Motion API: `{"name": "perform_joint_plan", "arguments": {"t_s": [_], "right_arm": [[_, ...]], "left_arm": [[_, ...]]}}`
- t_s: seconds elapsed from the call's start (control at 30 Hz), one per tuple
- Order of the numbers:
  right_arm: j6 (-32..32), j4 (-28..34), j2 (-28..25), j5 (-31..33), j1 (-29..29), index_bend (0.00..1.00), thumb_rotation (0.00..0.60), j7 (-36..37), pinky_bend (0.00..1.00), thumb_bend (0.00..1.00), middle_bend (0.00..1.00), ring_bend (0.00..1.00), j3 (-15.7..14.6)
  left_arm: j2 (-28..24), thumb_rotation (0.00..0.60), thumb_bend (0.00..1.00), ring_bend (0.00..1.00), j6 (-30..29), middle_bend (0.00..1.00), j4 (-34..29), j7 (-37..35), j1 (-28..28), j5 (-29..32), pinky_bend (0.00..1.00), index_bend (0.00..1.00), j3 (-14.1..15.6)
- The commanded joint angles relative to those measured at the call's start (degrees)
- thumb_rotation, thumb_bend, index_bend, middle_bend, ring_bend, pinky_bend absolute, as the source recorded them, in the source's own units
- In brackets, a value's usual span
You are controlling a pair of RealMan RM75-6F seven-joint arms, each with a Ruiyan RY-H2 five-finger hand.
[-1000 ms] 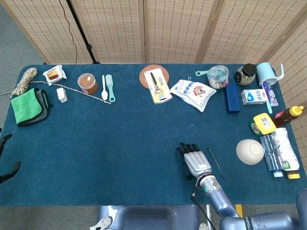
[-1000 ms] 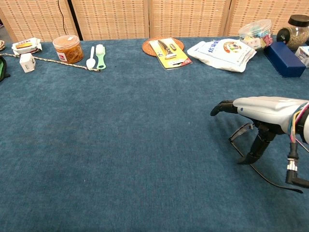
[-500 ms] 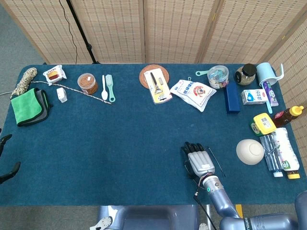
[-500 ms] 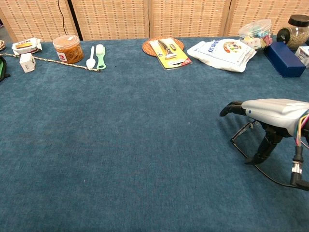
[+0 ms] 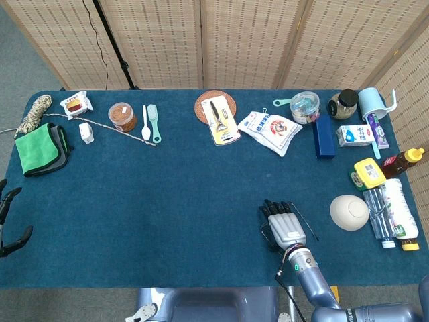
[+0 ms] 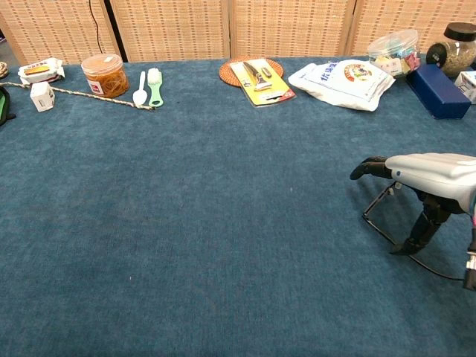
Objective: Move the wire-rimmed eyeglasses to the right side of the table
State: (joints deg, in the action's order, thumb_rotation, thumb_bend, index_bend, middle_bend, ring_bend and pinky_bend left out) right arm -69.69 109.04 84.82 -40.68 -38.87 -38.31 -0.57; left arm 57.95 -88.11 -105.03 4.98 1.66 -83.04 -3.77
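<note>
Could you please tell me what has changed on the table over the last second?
The right hand has slid toward the table's right side, carrying the wire-rimmed eyeglasses with it, the frame still under its palm. It is now closer to the white bowl. The left hand shifted only slightly at the table's edge. The other items stayed put.
</note>
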Motion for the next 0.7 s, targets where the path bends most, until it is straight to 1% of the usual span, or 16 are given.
{"name": "perform_joint_plan", "arguments": {"t_s": [0.03, 0.23, 0.4, 0.7], "right_arm": [[0.19, -0.56, 0.37, 0.35, 0.06, 0.1, 0.6, -0.41, 0.0, 0.2, 0.0, 0.0, 0.26], [-0.99, -1.95, 0.73, 0.54, 0.42, 0.12, 0.6, -1.99, 0.0, 0.2, 0.0, 0.0, 0.5], [-1.96, -2.07, 0.82, 0.1, 0.89, 0.19, 0.6, -3.12, 0.0, 0.2, 0.0, 0.0, 0.38], [-3.43, -2.78, 1.31, 0.22, 1.65, 0.26, 0.6, -5.39, 0.0, 0.2, 0.0, 0.0, 0.46]], "left_arm": [[0.1, 0.6, 0.29, 0.03, 0.06, 0.0, 0.1, 0.0, 0.11, 0.09, 0.02, 0.15, -0.11], [0.2, 0.6, 0.29, 0.03, 0.1, 0.0, 0.53, -0.18, 0.16, 0.48, 0.02, 0.15, -0.25], [0.5, 0.6, 0.29, 0.03, 0.32, 0.0, 0.63, -0.34, 0.33, 0.36, 0.02, 0.15, -0.19], [0.54, 0.6, 0.29, 0.03, 0.13, 0.0, 0.76, -0.33, 0.5, 0.29, 0.02, 0.15, -0.41]]}}
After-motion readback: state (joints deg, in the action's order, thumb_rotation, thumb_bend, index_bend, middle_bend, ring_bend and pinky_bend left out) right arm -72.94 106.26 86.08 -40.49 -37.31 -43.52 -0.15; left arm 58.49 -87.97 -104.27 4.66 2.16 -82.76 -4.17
